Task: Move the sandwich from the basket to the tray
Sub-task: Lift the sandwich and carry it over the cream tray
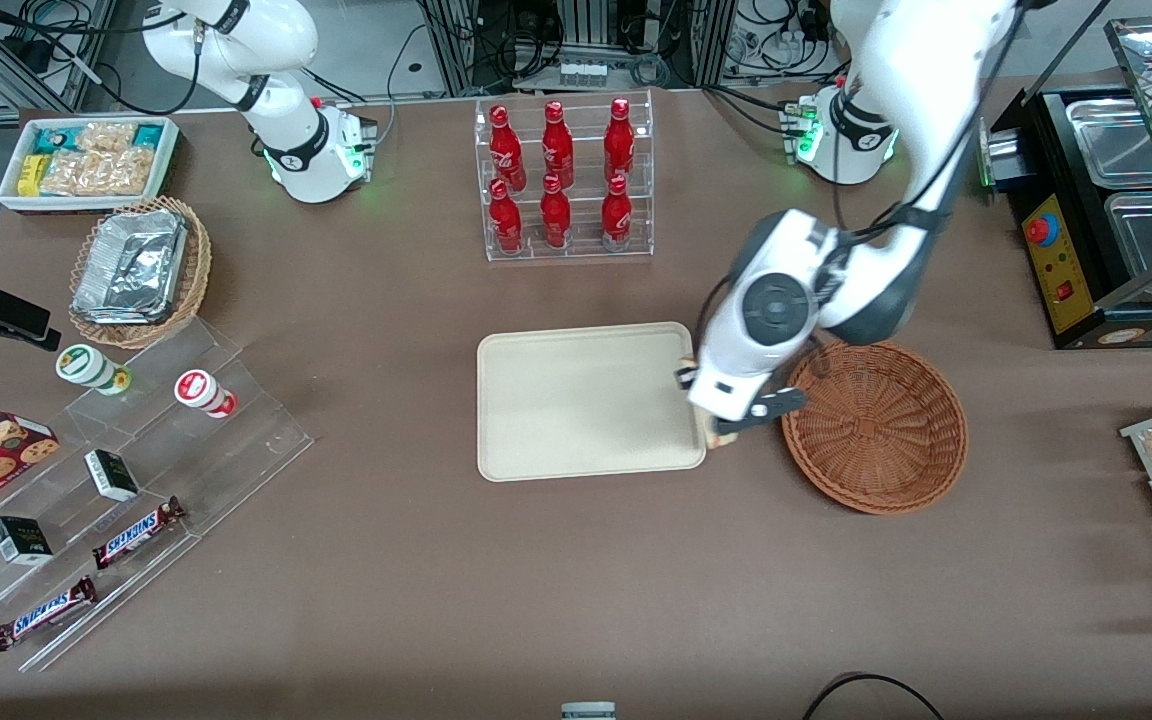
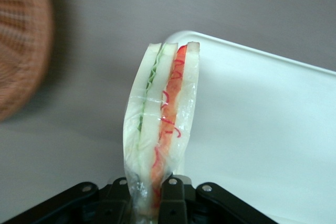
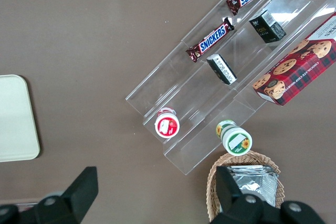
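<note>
One sandwich (image 2: 161, 124), clamped at its base between the fingers (image 2: 173, 195) of the end effector (image 1: 726, 425), wedge standing upright out of the grip, green layer on one side and red on the other, clear wrap around it. Front view, going across the brown table (image 1: 576, 600): clear stepped rack (image 1: 136, 480) with Snickers bars (image 1: 136, 533) at 9 o'clock of the tray (image 1: 586, 400); six red bottles (image 1: 561, 175) in an acrylic stand at 12 o'clock of the tray. End effector hangs over the tray's edge nearest the working arm's end, in the gap between tray and basket (image 1: 876, 425), basket at its 3 o'clock. Only a sliver of bread shows under the wrist in that view. Sandwich is off the basket, above the tray rim, not resting on anything.
</note>
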Controlling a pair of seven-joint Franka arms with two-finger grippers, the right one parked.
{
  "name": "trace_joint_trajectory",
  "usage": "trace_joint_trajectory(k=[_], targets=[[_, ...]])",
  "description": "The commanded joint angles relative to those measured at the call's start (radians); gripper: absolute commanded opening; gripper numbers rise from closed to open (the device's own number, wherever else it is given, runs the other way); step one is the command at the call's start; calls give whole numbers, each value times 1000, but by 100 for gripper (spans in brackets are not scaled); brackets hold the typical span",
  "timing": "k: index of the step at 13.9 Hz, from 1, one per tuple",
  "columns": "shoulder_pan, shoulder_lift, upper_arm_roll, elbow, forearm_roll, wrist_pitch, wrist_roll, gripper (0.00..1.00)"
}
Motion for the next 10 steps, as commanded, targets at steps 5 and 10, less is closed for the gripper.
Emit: trace_joint_trajectory(k=[5, 10], targets=[[-175, 180, 10, 217, 86, 0, -173, 0], [-234, 258, 13, 299, 112, -4, -196, 0]])
